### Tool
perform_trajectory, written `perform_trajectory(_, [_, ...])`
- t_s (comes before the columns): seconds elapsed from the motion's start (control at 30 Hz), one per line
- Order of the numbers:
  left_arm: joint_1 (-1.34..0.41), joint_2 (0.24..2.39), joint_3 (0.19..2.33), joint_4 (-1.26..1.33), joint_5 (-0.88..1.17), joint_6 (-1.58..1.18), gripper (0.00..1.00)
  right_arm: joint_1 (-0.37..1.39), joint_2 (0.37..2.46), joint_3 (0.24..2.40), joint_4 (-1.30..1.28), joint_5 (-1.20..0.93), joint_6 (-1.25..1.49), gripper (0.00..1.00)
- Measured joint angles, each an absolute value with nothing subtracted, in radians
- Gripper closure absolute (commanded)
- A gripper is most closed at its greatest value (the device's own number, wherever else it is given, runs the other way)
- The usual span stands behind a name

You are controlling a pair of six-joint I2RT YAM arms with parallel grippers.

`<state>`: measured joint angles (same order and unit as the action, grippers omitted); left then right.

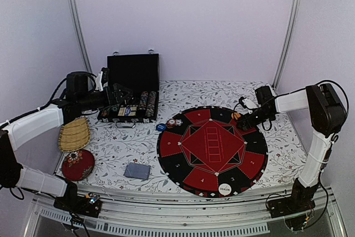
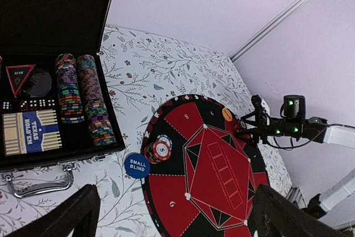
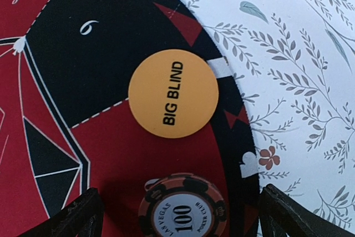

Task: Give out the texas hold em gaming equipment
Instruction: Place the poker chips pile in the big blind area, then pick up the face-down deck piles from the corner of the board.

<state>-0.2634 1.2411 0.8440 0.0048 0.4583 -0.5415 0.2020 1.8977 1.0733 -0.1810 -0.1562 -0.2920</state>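
Orange BIG BLIND button point(image 3: 173, 94) lies flat on the mat's point(image 3: 50, 70) black edge, its lettering running up the right wrist view. Below it we read a 100 chip point(image 3: 183, 210) between the right gripper's point(image 3: 186, 220) spread fingers. Only overhead do we see the grey deck point(image 1: 137, 171), long axis left to right, left of the mat. Left gripper point(image 2: 177, 215) hangs wide open too.

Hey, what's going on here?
A poker game is being set out. The right gripper is open over a 100 chip on the mat, beside the orange BIG BLIND button. The left gripper, open and empty, hangs near the open chip case. A chip stack, the SMALL BLIND button and the DEALER button are already out.
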Motion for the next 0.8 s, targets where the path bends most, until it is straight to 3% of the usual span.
perform_trajectory(0.23, [-0.263, 1.248, 0.877, -0.055, 0.43, -0.496, 0.02, 0.203, 1.791, 1.098, -0.244, -0.179, -0.291, 0.01])
perform_trajectory(0.57, [-0.262, 1.295, 1.007, -0.262, 0.268, -0.322, 0.02, 0.202, 1.34, 1.153, -0.168, -0.335, -0.24, 0.01])
perform_trajectory(0.8, [-0.263, 1.372, 1.164, -0.469, 0.073, -0.189, 0.02, 0.203, 1.122, 1.051, -0.06, -0.461, -0.11, 0.01])
